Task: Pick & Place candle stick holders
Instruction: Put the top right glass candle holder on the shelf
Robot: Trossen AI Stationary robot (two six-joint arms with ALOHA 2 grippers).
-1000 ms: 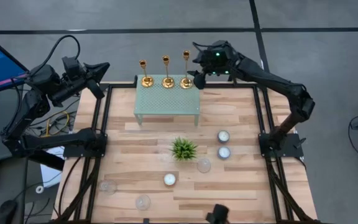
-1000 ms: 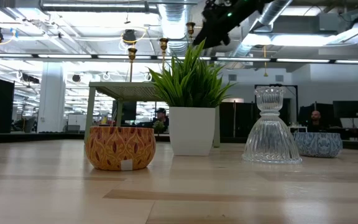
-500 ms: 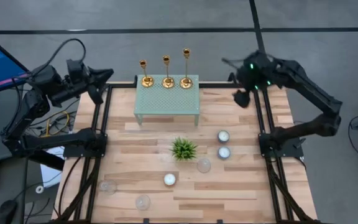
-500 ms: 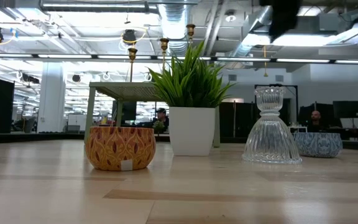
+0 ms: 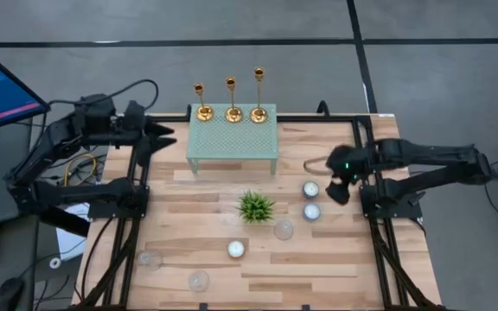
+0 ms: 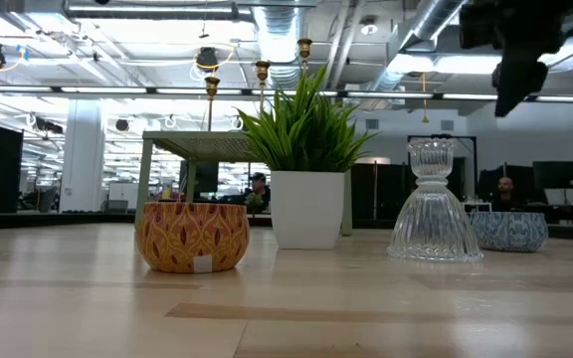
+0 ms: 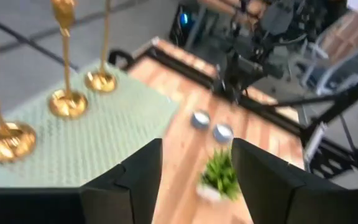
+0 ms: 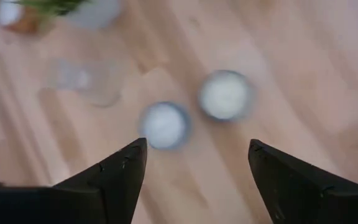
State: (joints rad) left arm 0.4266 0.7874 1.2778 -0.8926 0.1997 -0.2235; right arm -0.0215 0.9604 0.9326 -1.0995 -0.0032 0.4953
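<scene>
Gold candlesticks (image 5: 232, 99) all standing on the far green stand (image 5: 232, 138), likely placing finished; left gripper (image 5: 164, 134) and right gripper (image 5: 337, 192) both spread wide, empty, right one to the tealights next.

A: Where can a gripper pass?
B: Over the bare counter (image 5: 335, 255) in front of the green stand (image 5: 232, 138).
A: And what blocks it?
B: The plant (image 5: 255, 206) mid-counter, two tealights (image 5: 310, 200) beside it, and the candle stick holders (image 5: 232, 100) crowding the stand's far edge.
</scene>
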